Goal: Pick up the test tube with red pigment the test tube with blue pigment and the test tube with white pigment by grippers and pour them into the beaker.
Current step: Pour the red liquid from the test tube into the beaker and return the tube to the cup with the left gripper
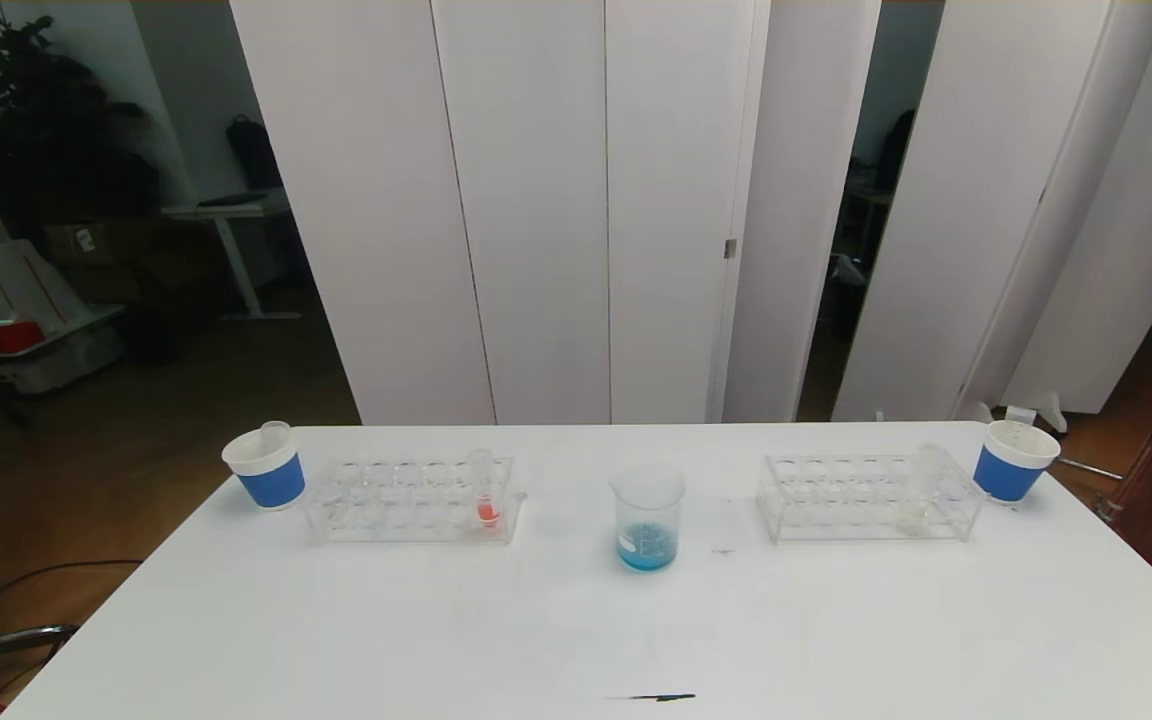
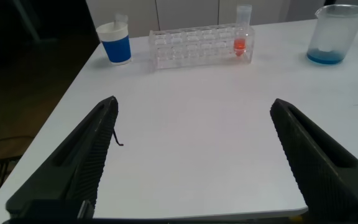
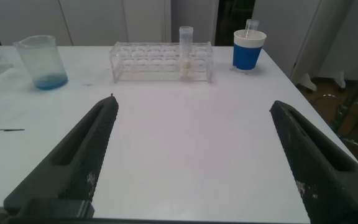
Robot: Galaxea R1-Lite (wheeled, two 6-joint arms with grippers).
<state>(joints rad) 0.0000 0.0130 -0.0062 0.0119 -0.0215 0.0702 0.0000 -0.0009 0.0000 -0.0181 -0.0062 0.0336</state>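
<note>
The beaker (image 1: pixel 648 518) stands mid-table with a little blue liquid in its bottom, and it also shows as the beaker (image 2: pixel 334 34) and the beaker (image 3: pixel 40 61). The test tube with red pigment (image 1: pixel 483 490) stands upright at the right end of the left rack (image 1: pixel 406 500). The test tube with white pigment (image 1: pixel 920 495) stands in the right rack (image 1: pixel 866 495). The test tube with blue pigment is out of view. My left gripper (image 2: pixel 194 102) and right gripper (image 3: pixel 194 102) hover open over the near table, empty, far short of the racks. Neither shows in the head view.
A blue-and-white paper cup (image 1: pixel 264 465) with a clear tube in it sits left of the left rack. A second cup (image 1: pixel 1014 460) sits right of the right rack. A thin black mark (image 1: pixel 661 697) lies near the table's front edge.
</note>
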